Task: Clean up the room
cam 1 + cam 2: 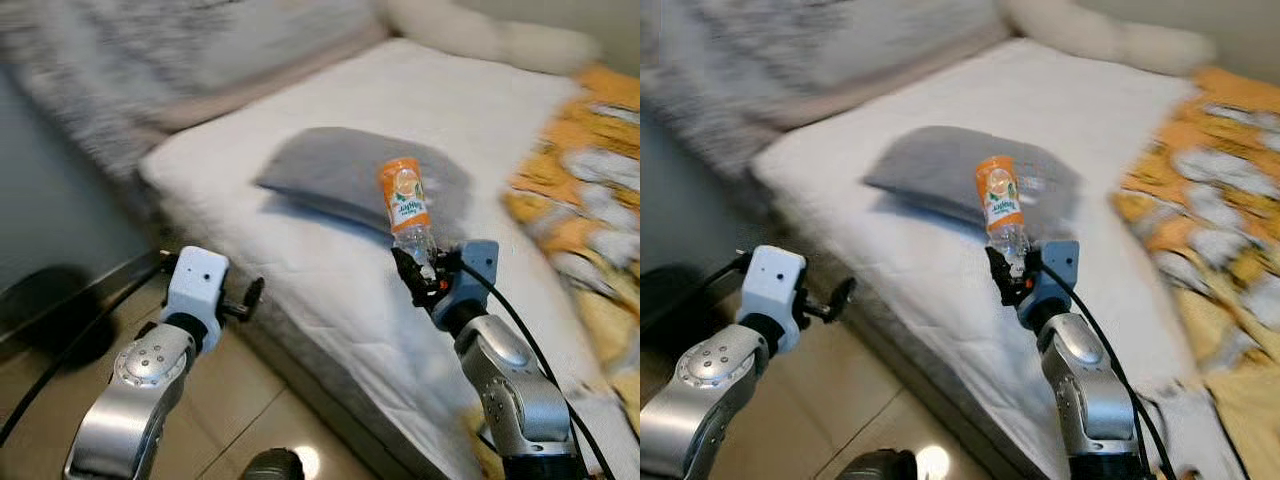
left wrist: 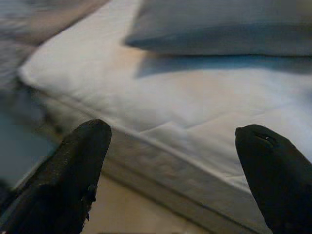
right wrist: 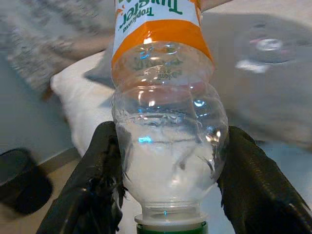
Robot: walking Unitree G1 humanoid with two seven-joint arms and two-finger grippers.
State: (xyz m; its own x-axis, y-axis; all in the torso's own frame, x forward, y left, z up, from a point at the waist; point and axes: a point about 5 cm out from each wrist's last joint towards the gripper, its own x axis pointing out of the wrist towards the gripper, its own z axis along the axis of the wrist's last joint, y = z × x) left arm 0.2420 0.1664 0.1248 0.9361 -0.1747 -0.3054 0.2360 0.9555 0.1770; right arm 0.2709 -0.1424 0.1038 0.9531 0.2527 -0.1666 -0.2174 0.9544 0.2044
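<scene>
Silver jointed arms, light blue wrist blocks, black cables.

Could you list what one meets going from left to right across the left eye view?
Left gripper, open over the floor → grey pillow on the mattress → plastic bottle held neck-down in the right gripper → orange patterned blanket.
</scene>
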